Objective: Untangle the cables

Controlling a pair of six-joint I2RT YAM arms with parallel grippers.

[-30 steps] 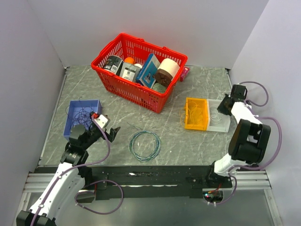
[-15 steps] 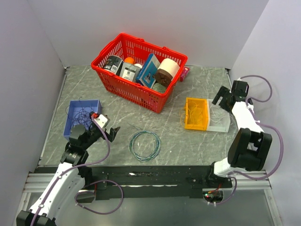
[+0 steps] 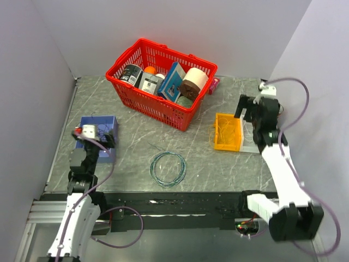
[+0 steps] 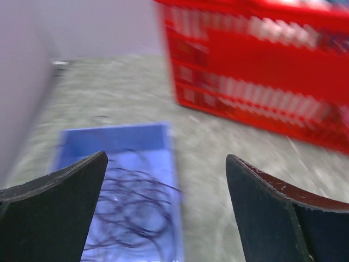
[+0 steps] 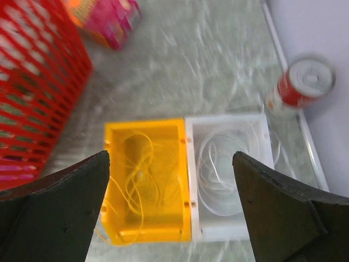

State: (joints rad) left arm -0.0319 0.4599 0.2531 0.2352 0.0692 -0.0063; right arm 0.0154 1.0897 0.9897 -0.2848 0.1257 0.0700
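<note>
Right pincer: jaws wide apart, nothing held.
Under it, left: yellow bin, yellow cables inside.
Under it, right: white bin touching the yellow one, white cables inside.
Left pincer: jaws wide, empty.
Below and ahead: blue bin, dark cables in scribbly heap, blurred.
Progress, judged: colours separated, near done; dark heap possibly tangled.
Teal ring: between pincers, apart.
</note>
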